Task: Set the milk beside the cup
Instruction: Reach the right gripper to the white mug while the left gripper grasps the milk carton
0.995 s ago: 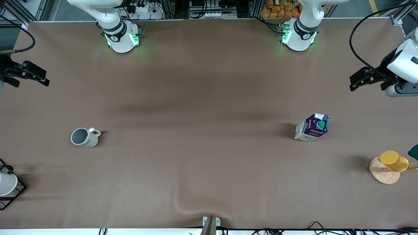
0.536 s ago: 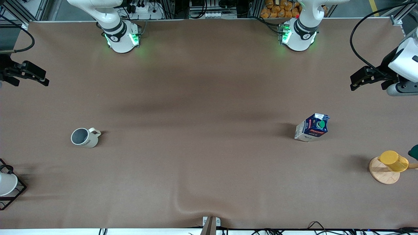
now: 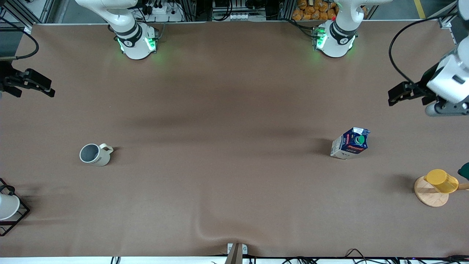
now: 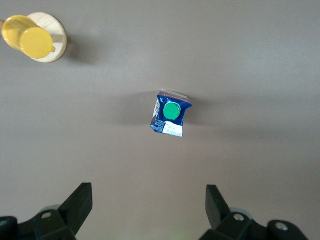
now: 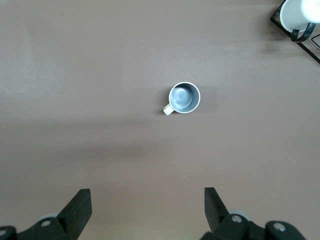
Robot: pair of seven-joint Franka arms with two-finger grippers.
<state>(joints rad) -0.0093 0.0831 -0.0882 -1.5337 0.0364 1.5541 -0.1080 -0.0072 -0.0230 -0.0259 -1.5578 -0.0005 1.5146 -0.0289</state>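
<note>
The milk (image 3: 350,143) is a dark-blue carton with a green cap, standing upright toward the left arm's end of the table. It also shows in the left wrist view (image 4: 170,113). The cup (image 3: 94,154) is a cream mug with a grey inside, standing toward the right arm's end; it also shows in the right wrist view (image 5: 184,98). My left gripper (image 3: 397,94) hangs open and empty high over the table, apart from the milk; its jaws stand wide in the left wrist view (image 4: 148,210). My right gripper (image 3: 44,88) hangs open and empty at the table's edge (image 5: 147,210) and waits.
A yellow plastic cup (image 3: 440,180) hangs on a wooden mug stand with a round base near the left arm's end, nearer the camera than the milk. A white cup (image 3: 6,206) sits in a black wire rack (image 3: 20,216) at the right arm's end. The brown cloth has a ridge (image 3: 205,231) near the front edge.
My left gripper has shifted a little toward the middle of the table and toward the milk. The right arm, the milk and the cup have not moved.
</note>
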